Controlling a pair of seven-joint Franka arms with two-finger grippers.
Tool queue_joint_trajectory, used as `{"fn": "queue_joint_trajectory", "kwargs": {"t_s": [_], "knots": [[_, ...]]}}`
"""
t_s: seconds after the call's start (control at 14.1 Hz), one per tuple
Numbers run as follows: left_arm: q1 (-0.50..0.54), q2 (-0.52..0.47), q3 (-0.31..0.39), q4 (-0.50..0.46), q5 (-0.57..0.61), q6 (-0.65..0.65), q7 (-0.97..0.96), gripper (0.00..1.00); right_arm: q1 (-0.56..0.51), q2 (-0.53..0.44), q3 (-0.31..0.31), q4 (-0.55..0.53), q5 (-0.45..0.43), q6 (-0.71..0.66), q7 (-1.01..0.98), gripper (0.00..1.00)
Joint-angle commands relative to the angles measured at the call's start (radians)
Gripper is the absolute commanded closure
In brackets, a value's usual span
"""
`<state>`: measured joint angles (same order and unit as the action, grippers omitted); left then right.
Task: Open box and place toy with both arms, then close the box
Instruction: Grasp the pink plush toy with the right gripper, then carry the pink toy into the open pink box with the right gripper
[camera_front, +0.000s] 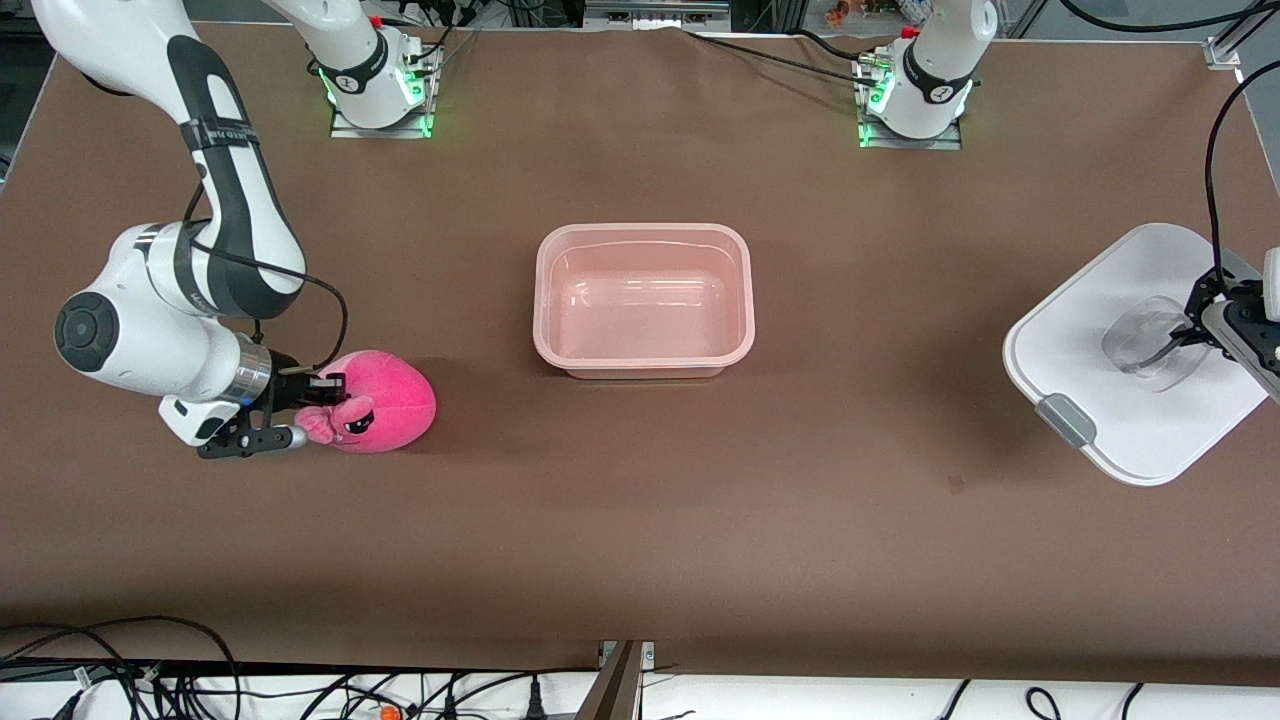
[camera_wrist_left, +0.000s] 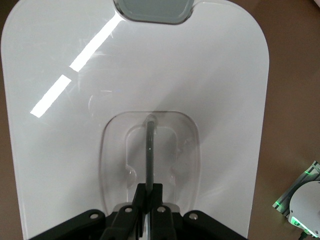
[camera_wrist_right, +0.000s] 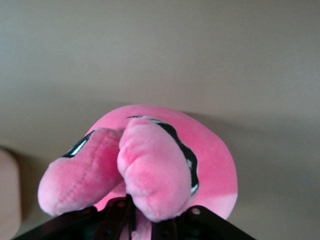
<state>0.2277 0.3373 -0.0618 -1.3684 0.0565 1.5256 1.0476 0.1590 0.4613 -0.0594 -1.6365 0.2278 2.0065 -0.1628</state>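
Observation:
The box (camera_front: 645, 232), a translucent pink tub, stands open and empty in the middle of the table. Its white lid (camera_front: 1090, 330) (camera_wrist_left: 200, 65) is at the left arm's end of the table. My left gripper (camera_front: 1195, 325) (camera_wrist_left: 150, 187) is shut on the thin bar of the lid's clear recessed handle (camera_wrist_left: 150, 140). The bright pink plush toy (camera_front: 385, 400) (camera_wrist_right: 210, 150) hangs above the table toward the right arm's end. My right gripper (camera_front: 325, 400) (camera_wrist_right: 145, 210) is well off the table, shut on the toy at its paler pink ears.
A grey clip (camera_front: 1067, 420) (camera_wrist_left: 152, 10) sits on the lid's edge nearest the front camera. The brown table mat (camera_front: 640, 520) stretches between the toy, the box and the lid. The left arm's green-lit base (camera_wrist_left: 305, 210) shows in the left wrist view.

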Motion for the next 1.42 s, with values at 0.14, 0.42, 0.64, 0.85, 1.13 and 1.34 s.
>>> {"fn": "queue_joint_trajectory", "kwargs": {"t_s": [0.14,0.42,0.64,0.85,1.13,1.34], "knots": [[0.006,-0.006,-0.01,0.0,-0.01,-0.015,0.023,1.0,0.069,-0.009,0.056,0.219,-0.013,-0.354,-0.018,1.0],[0.009,-0.006,-0.01,-0.005,-0.01,-0.016,0.023,1.0,0.265,-0.009,0.058,0.38,-0.167,-0.538,-0.059,1.0],[0.012,-0.006,-0.01,-0.005,-0.01,-0.016,0.025,1.0,0.411,-0.009,0.055,0.399,-0.194,-0.571,-0.205,1.0],[0.012,-0.006,-0.01,-0.005,-0.01,-0.016,0.025,1.0,0.505,0.034,0.056,0.437,-0.223,-0.557,-0.314,1.0],[0.012,-0.006,-0.01,-0.005,-0.012,-0.018,0.023,1.0,0.594,0.135,0.055,0.549,-0.291,-0.569,-0.426,1.0],[0.012,-0.006,-0.01,-0.005,-0.012,-0.018,0.023,1.0,0.611,0.194,0.059,0.656,-0.285,-0.569,-0.428,1.0]]}}
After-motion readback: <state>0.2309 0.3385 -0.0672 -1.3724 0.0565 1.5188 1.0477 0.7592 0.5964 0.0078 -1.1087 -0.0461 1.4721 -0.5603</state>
